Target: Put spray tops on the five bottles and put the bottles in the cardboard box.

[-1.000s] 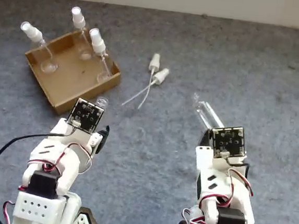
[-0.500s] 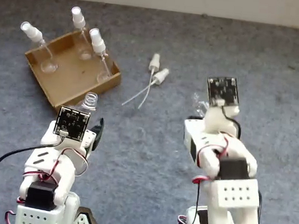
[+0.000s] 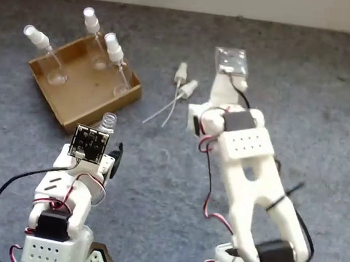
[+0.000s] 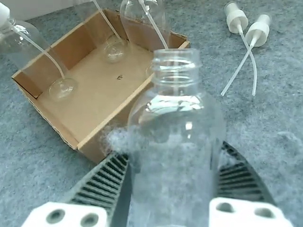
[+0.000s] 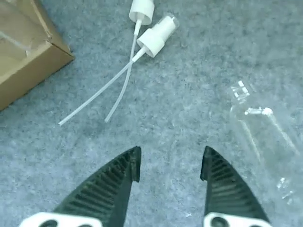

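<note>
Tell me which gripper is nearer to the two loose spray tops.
Right. The right gripper hangs open just short of the spray tops; the left gripper, shut on an uncapped bottle, sits farther off beside the cardboard box.

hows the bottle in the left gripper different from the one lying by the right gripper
The held bottle is clamped in the left gripper; the loose bottle lies free, untouched by the open right gripper. The held bottle points neck-first out of the gripper; the loose bottle lies on its side. Both are clear with bare necks.
</note>
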Controlling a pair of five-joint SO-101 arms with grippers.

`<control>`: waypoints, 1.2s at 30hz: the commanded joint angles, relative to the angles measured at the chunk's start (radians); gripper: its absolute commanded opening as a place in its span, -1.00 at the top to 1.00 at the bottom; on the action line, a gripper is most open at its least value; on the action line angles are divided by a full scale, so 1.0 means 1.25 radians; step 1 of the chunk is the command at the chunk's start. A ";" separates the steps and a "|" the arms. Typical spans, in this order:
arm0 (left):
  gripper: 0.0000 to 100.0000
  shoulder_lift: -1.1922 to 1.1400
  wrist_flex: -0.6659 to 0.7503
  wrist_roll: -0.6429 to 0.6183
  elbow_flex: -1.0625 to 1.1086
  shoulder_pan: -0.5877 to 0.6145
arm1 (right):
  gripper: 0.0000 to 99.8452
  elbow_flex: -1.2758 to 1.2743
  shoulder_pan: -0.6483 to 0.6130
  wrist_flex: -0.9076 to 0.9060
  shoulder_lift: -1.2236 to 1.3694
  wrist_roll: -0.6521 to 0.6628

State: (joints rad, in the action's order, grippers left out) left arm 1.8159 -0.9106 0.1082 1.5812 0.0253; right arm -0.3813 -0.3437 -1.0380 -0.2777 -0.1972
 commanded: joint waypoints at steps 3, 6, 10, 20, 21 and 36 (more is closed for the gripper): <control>0.82 0.008 0.022 -0.012 -0.007 0.012 | 0.60 0.251 -0.020 0.001 0.214 -0.087; 0.82 0.008 0.020 -0.012 -0.006 0.012 | 0.60 0.343 -0.021 0.001 0.315 -0.157; 0.82 0.008 0.021 -0.012 0.002 0.012 | 0.60 0.463 -0.021 0.001 0.443 -0.239; 0.82 0.008 0.022 -0.012 0.009 0.012 | 0.60 0.715 -0.021 0.001 0.700 -0.261; 0.82 0.008 0.022 -0.012 0.009 0.012 | 0.60 0.737 -0.021 0.001 0.717 -0.261; 0.82 0.008 0.022 -0.012 0.010 0.008 | 0.60 0.888 -0.017 -0.002 0.904 -0.255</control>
State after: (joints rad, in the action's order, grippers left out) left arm 1.8159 -0.9045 0.1082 1.5996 0.0253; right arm 0.6513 -0.3621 -1.0380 0.8393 -0.5163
